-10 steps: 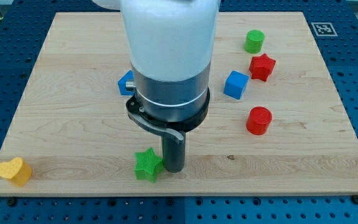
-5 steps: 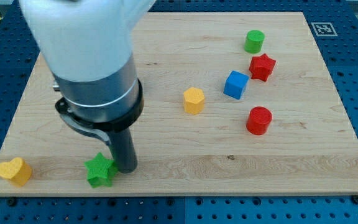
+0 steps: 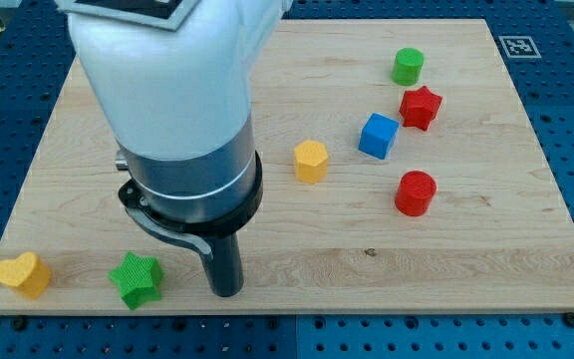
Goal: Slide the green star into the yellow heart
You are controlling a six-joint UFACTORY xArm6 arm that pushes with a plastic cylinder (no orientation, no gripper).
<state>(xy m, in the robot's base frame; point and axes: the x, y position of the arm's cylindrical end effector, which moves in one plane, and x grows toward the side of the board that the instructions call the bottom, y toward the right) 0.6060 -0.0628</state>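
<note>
The green star (image 3: 135, 279) lies near the board's bottom edge at the view's lower left. The yellow heart (image 3: 22, 274) sits at the bottom left corner, about a hundred pixels left of the star, with bare wood between them. My tip (image 3: 226, 292) touches the board to the right of the star, with a clear gap between them. The arm's white and grey body hides the board's upper left middle.
A yellow hexagonal block (image 3: 310, 161) sits mid-board. At the right are a blue cube (image 3: 378, 136), a red star (image 3: 420, 107), a green cylinder (image 3: 407, 66) and a red cylinder (image 3: 415, 192). The board's bottom edge (image 3: 287, 313) runs just below the star and heart.
The green star has been pushed left along the bottom edge toward the heart. My tip then drew back to the right, and a gap has opened between it and the star.
</note>
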